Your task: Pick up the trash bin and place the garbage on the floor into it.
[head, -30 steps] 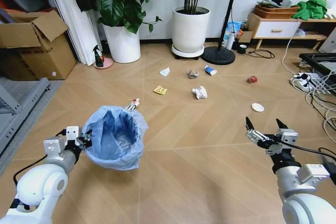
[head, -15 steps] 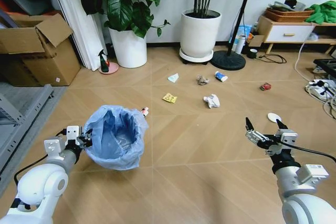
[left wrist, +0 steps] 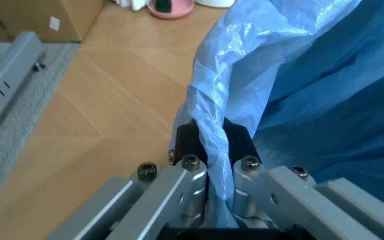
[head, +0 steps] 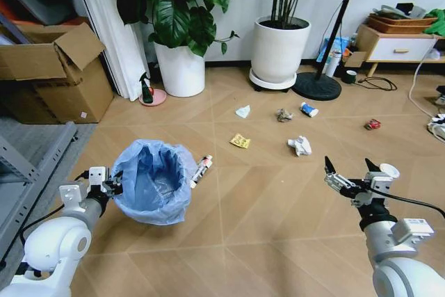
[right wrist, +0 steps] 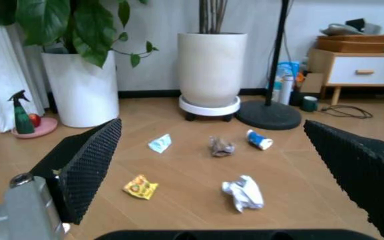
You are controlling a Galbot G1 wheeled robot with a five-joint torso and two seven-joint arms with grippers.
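The left gripper (head: 113,184) has its fingers (left wrist: 193,176) squeezed tight on the rim of the trash bin (head: 154,180), with the blue bag pinched between them. It holds the bin from the bin's 9 o'clock side, low on the robot's left. The bin is round and dark with a crinkly light-blue bag inside. The right gripper (head: 350,173) hangs in the air on the robot's right, with its two black fingers (right wrist: 85,165) spread wide apart and nothing between them. The garbage lies on the floor (head: 264,213). A white-red tube (head: 201,170) lies just beside the bin at its 3 o'clock. Out past the bin toward 1 o'clock is a yellow wrapper (head: 240,141). A white paper wad (head: 300,146) lies at 10 o'clock from the right gripper. Farther on are a small white scrap (head: 243,111), a grey wrapper (head: 284,115) and a blue-white can (head: 309,110), side by side in a row. A red can (head: 373,124) lies well off toward 1 o'clock from the right gripper. A white disc (head: 389,170) sits just beside the right gripper at its 3 o'clock. Two white plant pots (head: 180,69) stand by the far wall.
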